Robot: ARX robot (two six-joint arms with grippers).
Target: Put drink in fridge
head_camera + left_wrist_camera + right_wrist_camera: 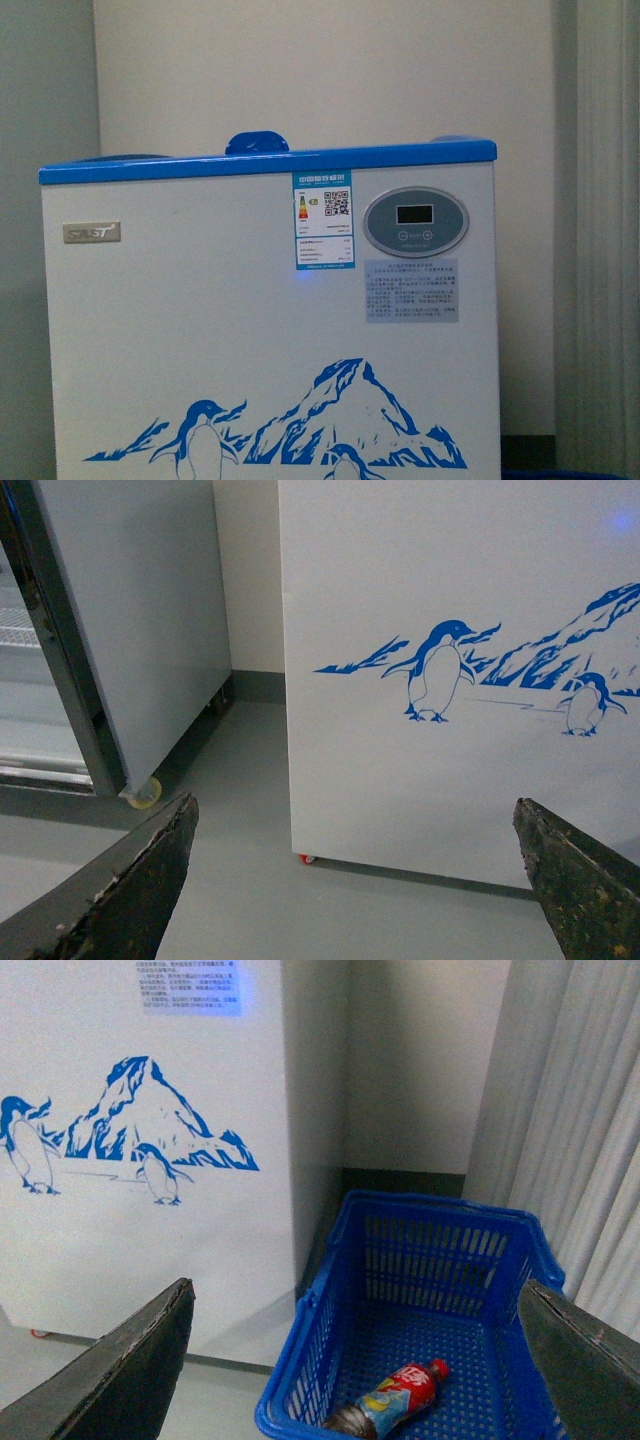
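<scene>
The white fridge fills the front view, blue rim on top (oval control panel at right). Left wrist view: the left fingers stand wide apart, holding nothing, facing the fridge's penguin print beside a tall cooler. Right wrist view: the right fingers spread wide too; the bottle lies sideways in a blue basket just beside the fridge.

The top of the fridge is hidden behind its blue rim, its base is cut off, and its grey label cannot be read.
</scene>
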